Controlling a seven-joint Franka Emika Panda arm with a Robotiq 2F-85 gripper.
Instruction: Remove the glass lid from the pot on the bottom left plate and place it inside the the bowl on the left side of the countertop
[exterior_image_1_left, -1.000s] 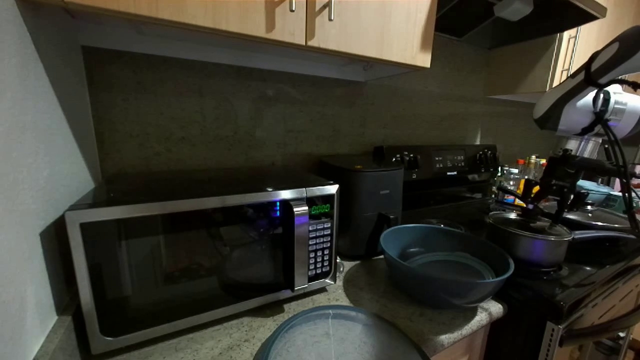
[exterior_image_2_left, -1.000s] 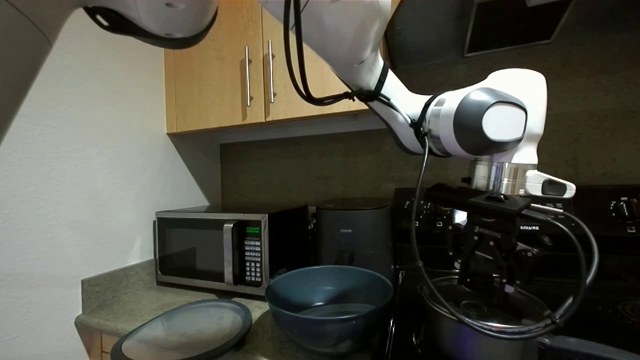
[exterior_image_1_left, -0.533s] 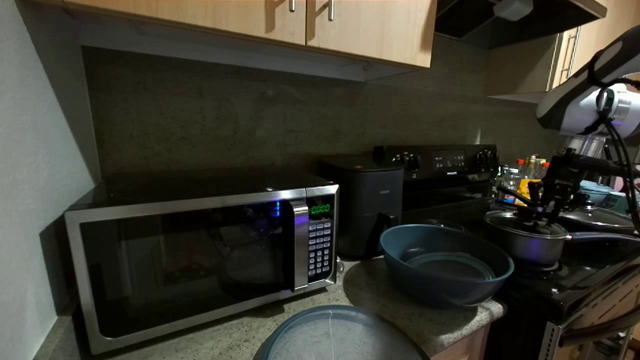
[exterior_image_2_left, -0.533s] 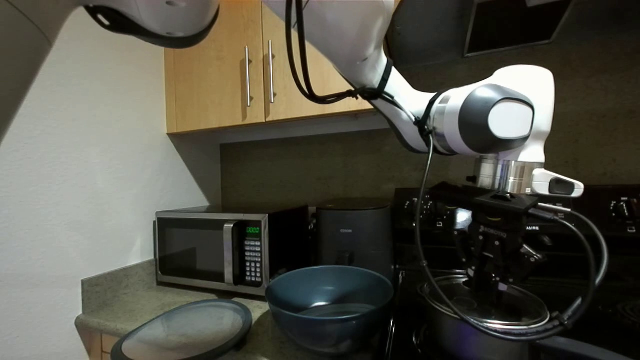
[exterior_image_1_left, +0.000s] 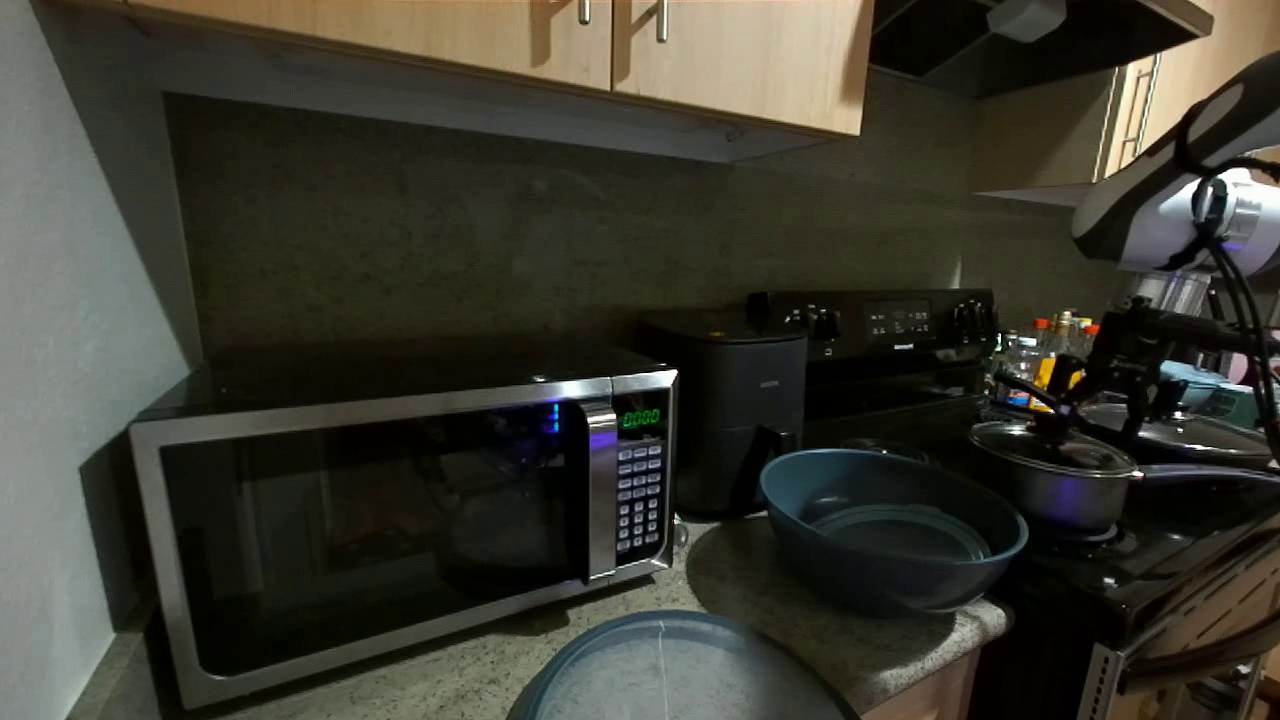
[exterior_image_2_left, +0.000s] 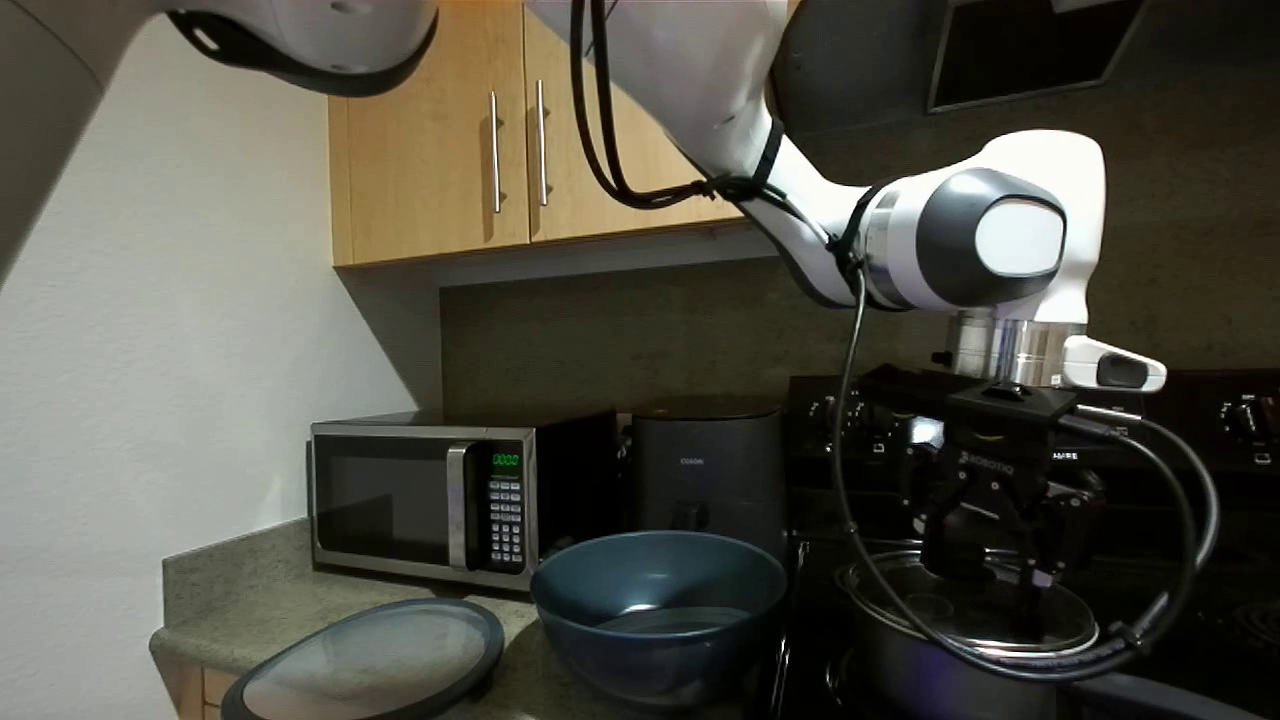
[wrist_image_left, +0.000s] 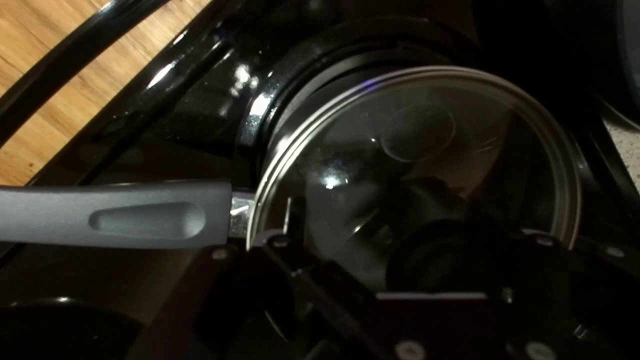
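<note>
On the dark stove (exterior_image_1_left: 1170, 560), at three o'clock of the bowl (exterior_image_2_left: 655, 655) in an exterior view, we see the glass lid (wrist_image_left: 410, 170) resting on the pot (exterior_image_2_left: 920, 682), and over it the gripper (exterior_image_2_left: 985, 578) with jaws spread wide, holding nothing.

In an exterior view, a cable loop (exterior_image_2_left: 1050, 672) hangs before the pot (exterior_image_2_left: 930, 688); toward nine o'clock, space lies open above the bowl (exterior_image_2_left: 655, 658).

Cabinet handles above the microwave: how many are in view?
2: a left handle and a right handle, side by side and upright on the cabinet. In an exterior view the arm covers part of that cabinet, so more may be hidden.
</note>
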